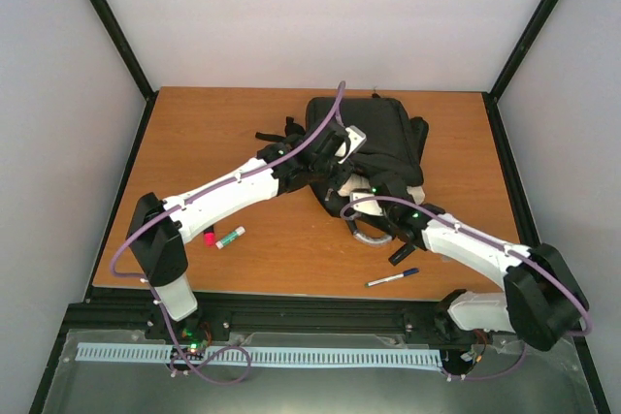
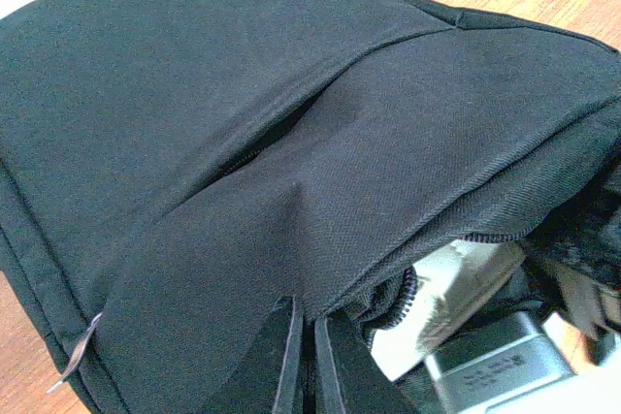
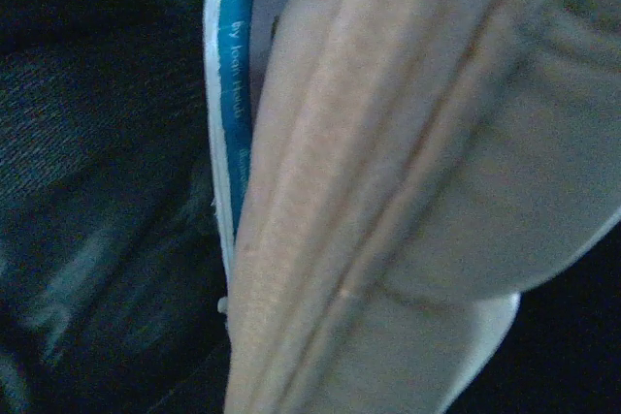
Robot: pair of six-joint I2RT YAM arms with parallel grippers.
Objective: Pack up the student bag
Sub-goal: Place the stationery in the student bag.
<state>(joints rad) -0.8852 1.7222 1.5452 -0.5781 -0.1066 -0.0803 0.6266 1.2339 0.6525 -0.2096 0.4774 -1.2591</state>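
Jaws of the left gripper (image 2: 303, 361) clamp the flap of the student bag (image 1: 374, 138) lying far-centre on the table (image 1: 204, 152), while the right gripper (image 1: 363, 193), its grip unreadable, seems to be inserting a cream pouch (image 3: 408, 191) beside a book (image 3: 233, 94); next: push deeper, release.

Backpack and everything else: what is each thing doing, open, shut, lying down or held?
black backpack, lying flat, mouth open.
left pincer, shut on the backpack's flap.
right pincer, at the backpack's mouth, grip hidden.
cream pencil pouch, in the mouth beside the book.
book, inside the backpack.
pen, lying on the table.
glue stick, lying on its side.
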